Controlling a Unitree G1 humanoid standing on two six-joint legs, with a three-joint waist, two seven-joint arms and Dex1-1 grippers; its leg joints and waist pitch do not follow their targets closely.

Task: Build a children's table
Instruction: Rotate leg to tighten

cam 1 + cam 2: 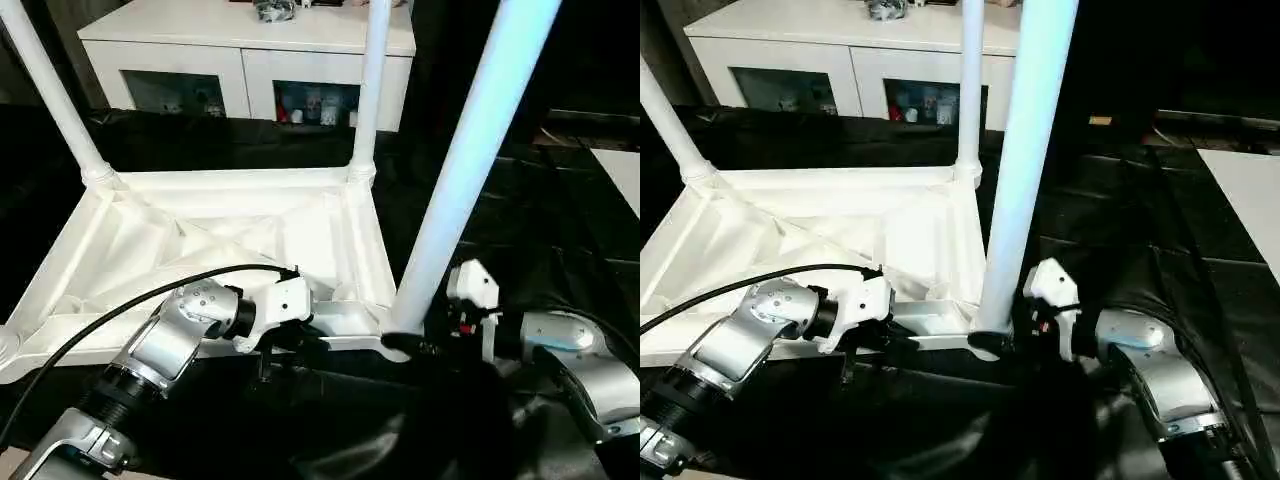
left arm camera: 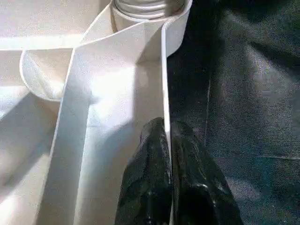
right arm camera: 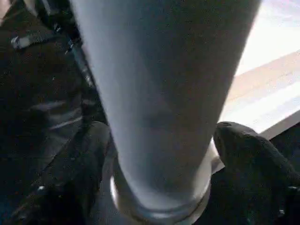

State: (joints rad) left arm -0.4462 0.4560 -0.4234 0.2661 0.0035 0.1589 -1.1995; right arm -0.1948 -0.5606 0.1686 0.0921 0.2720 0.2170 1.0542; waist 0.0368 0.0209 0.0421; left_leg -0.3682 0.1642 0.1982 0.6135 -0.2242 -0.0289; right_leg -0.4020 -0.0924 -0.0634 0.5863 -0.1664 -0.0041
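The children's table lies upside down on the black cloth, its ribbed white tabletop facing up. Two thin white legs stand in the far corner sockets. A third leg rises from the near right corner socket. My left gripper is shut on the tabletop's thin near rim, a short way left of that socket. My right gripper reaches in from the right and clasps the base of the near right leg, one black finger on each side.
A white glass-door cabinet stands behind the work table. The black cloth covers the surface to the right, and a white sheet lies at the far right edge. A black cable loops over my left forearm.
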